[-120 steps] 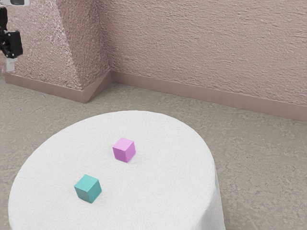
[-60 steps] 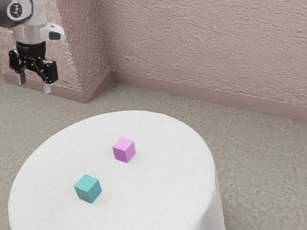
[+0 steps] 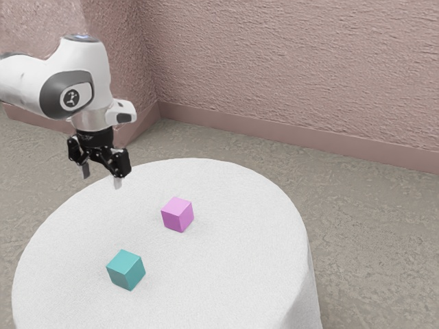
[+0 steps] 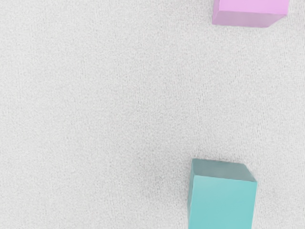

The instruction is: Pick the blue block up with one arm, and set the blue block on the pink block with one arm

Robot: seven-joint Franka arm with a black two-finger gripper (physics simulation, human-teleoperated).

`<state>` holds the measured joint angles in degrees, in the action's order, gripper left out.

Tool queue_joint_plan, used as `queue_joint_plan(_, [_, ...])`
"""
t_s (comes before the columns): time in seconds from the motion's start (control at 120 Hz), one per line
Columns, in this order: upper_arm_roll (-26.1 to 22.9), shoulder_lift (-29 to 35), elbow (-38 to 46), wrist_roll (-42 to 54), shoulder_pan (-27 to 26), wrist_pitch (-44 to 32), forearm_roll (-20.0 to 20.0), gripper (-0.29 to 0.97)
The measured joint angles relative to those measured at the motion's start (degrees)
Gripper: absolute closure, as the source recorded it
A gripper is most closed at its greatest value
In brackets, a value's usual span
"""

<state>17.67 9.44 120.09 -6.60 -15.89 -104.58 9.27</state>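
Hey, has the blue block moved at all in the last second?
No. The blue block sits in the same spot on the table, with the same gap to the pink block.

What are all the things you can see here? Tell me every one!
blue block: one, teal-blue, on the table left of its middle, apart from the pink block
pink block: one, pink, on the table near its middle
table: one, white, round, in the middle of the room
floor: one, grey-beige, all around the table
wall: rough, dusty pink, behind the table
skirting: one strip, darker pink, where wall meets floor
arm: one, white and grey, coming in from the exterior view's left
fingers: two, black with pale tips, open, holding nothing, in the air above the table's far side
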Motion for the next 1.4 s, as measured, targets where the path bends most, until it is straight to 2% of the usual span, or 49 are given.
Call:
queue_joint_plan(0.183, [0.00,-0.95,7.81,-1.75,-1.30,-7.20,-2.21,0.00])
queue_joint_plan(0.333, [0.00,-3.80,10.28,-3.09,-3.61,-10.97,-2.98,0.00])
queue_joint_plan(0.675, [0.00,-6.76,18.71,-5.17,-4.15,-19.71,-4.28,0.00])
queue_joint_plan(1.0, [0.00,-12.01,19.33,-6.30,-5.38,-23.22,-5.01,0.00])
queue_joint_plan(1.283, [-0.03,-16.03,18.85,-6.89,-4.04,-25.78,-6.05,0.00])
queue_joint_plan(1.4, [-0.03,-16.13,18.88,-7.06,-4.09,-26.42,-6.35,0.13])
